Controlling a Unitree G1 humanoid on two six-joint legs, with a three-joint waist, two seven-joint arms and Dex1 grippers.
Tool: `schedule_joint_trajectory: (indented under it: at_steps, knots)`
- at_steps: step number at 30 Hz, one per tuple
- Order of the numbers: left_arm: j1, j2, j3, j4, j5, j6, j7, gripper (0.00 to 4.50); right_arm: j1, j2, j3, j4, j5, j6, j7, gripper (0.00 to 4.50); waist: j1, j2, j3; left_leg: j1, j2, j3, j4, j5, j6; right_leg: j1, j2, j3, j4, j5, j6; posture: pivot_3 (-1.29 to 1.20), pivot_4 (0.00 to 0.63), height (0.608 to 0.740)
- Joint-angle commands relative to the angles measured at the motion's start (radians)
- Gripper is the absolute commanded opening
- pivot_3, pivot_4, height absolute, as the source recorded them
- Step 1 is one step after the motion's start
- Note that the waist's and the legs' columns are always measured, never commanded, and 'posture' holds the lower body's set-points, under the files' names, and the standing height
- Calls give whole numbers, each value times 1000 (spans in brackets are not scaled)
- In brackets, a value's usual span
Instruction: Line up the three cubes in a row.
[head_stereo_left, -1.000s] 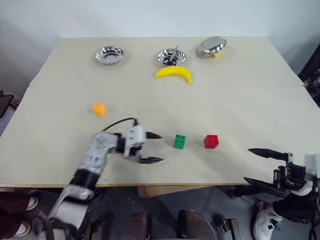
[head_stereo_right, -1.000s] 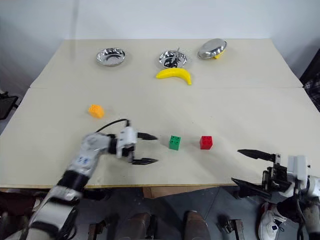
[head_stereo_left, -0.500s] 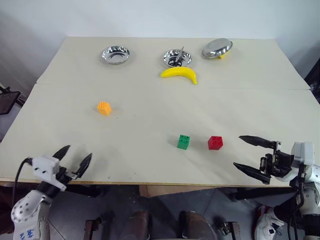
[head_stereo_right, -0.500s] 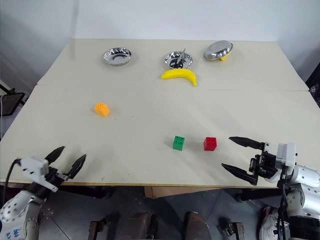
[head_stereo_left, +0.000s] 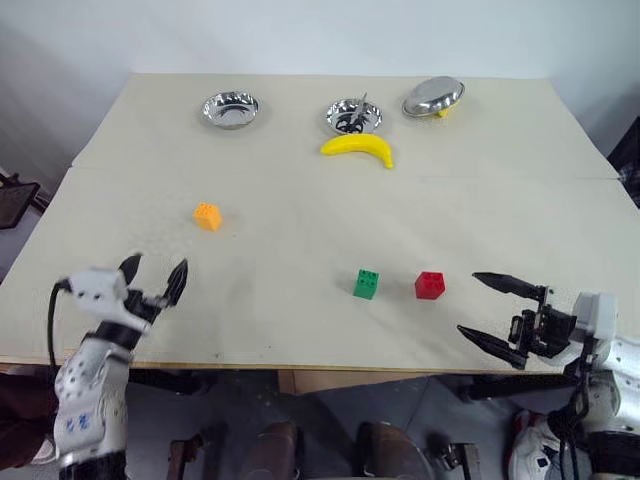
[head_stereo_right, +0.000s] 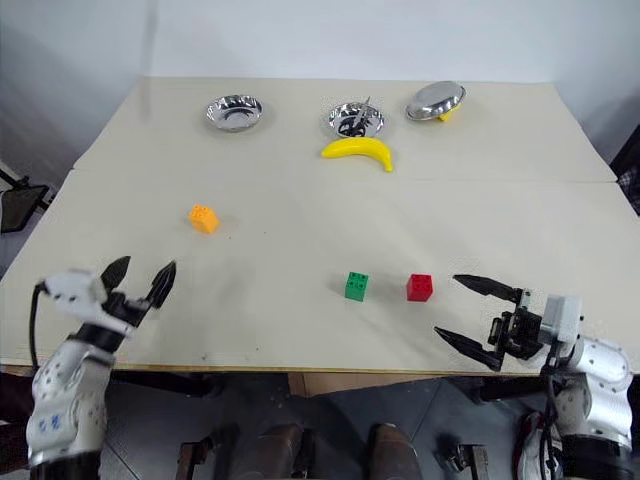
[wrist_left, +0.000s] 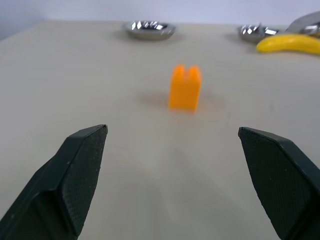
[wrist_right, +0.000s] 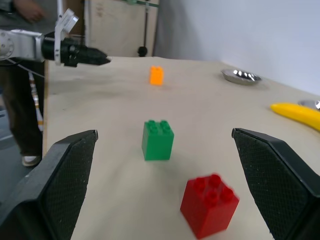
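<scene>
The orange cube (head_stereo_left: 207, 216) stands alone on the left half of the table. The green cube (head_stereo_left: 367, 283) and the red cube (head_stereo_left: 430, 285) sit side by side near the front, a small gap between them. My left gripper (head_stereo_left: 153, 277) is open at the front left edge, pointing toward the orange cube (wrist_left: 184, 87), which lies some way ahead between its fingers. My right gripper (head_stereo_left: 493, 314) is open and empty at the front right, just right of the red cube (wrist_right: 209, 202), with the green cube (wrist_right: 157, 139) beyond it.
A yellow banana (head_stereo_left: 358, 149) lies at the back centre. Behind it sit two metal bowls (head_stereo_left: 230, 107), (head_stereo_left: 352, 115) and a tilted one (head_stereo_left: 433, 96). The table's front edge (head_stereo_left: 330, 369) runs just under both grippers.
My left gripper drew back from beside the green cube to the front left edge, then rose and turned toward the orange cube. The right gripper barely moved. The camera shifted.
</scene>
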Motion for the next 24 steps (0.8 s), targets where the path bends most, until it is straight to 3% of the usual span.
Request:
schedule_joint_trajectory:
  at_steps: [1,9,16,19,24]
  knots:
    - [-115,49,-28,69,25,96,41,4458,20,24,-13,-30,-8,-36,-45,4500,-2,0,0,0,0,0,0,0,0,-1,0,0,2,0,0,0,150,740]
    - [-418,155,-128,355,90,192,-8,4458,51,25,24,-115,1,-2,-74,4500,-3,0,0,-1,0,2,0,1,-1,-6,2,1,8,0,0,0,150,740]
    - [-603,161,-203,602,142,147,-85,4458,54,14,27,-156,9,22,-84,4500,-1,-1,0,-2,-2,2,0,1,-1,-6,1,0,8,0,0,0,150,740]
    - [-625,155,-222,641,161,145,-79,3917,60,12,25,-171,12,27,-88,4500,-2,-1,0,-2,-2,3,0,1,-1,-8,1,0,9,0,0,0,150,740]
    - [-641,135,-214,671,166,101,-59,2473,72,16,22,-182,12,21,-96,4500,-2,-1,0,-3,-1,4,0,1,-1,-10,1,0,10,0,0,0,150,740]
